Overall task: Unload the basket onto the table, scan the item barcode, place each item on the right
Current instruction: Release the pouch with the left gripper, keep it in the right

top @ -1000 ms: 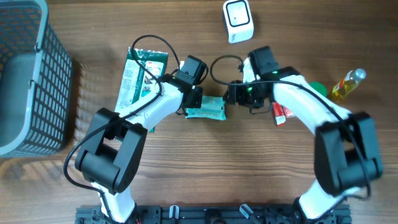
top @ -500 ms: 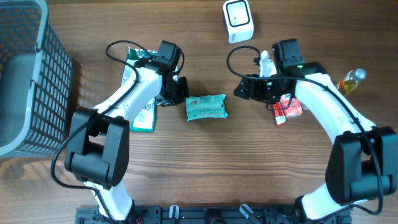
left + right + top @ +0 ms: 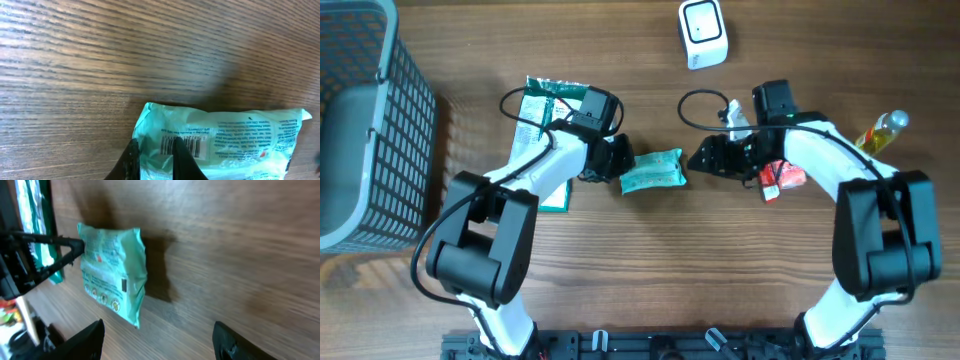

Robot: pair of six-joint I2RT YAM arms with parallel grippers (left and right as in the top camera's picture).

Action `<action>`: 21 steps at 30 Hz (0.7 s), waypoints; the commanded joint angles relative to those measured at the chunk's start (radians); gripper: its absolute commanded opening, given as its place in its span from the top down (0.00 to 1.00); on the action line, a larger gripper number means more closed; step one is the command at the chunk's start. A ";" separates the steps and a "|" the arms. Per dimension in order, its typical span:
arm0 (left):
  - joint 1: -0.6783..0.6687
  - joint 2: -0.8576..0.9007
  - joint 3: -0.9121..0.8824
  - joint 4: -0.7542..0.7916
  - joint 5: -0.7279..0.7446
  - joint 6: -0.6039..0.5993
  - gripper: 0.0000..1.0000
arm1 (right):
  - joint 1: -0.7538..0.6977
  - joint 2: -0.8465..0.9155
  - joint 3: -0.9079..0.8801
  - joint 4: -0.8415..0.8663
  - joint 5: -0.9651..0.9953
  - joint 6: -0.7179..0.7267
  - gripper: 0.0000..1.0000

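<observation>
Pinching the left end of the teal packet (image 3: 655, 170), the left gripper (image 3: 623, 163) is clenched on its crimped edge. The right gripper (image 3: 698, 158) is released, jaws wide, just off the packet's right end. The packet sits on the worktop (image 3: 650, 270) between the two, long axis running left to right, so each arm meets it end-on. The scanner (image 3: 702, 34) stands well apart, beyond it. A barcode (image 3: 184, 146) shows in the left wrist view, partly covered by fingers. Whether the packet rests flat or is lifted is hard to tell.

Left tool (image 3: 619, 160) tight, right tool (image 3: 700, 160) wide.
</observation>
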 commanded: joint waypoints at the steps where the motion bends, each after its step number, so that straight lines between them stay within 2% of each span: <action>1: -0.001 -0.010 -0.030 -0.006 -0.026 -0.014 0.91 | 0.013 0.052 -0.023 0.055 -0.101 0.018 0.31; 7: -0.001 -0.010 -0.031 -0.006 -0.038 -0.013 0.91 | 0.044 0.160 -0.023 0.184 -0.209 0.075 0.31; 11: -0.001 -0.010 -0.031 -0.003 -0.038 -0.013 0.91 | 0.066 0.211 -0.023 0.300 -0.229 0.163 0.32; 12: -0.001 -0.010 -0.031 -0.003 -0.038 -0.013 0.91 | 0.068 0.216 -0.023 0.314 -0.229 0.170 0.38; 16: -0.001 -0.010 -0.030 -0.003 -0.038 -0.013 0.91 | 0.073 0.217 -0.023 0.328 -0.239 0.172 0.53; 21: -0.001 -0.010 -0.030 -0.003 -0.044 -0.013 0.90 | 0.103 0.217 -0.023 0.342 -0.239 0.172 0.53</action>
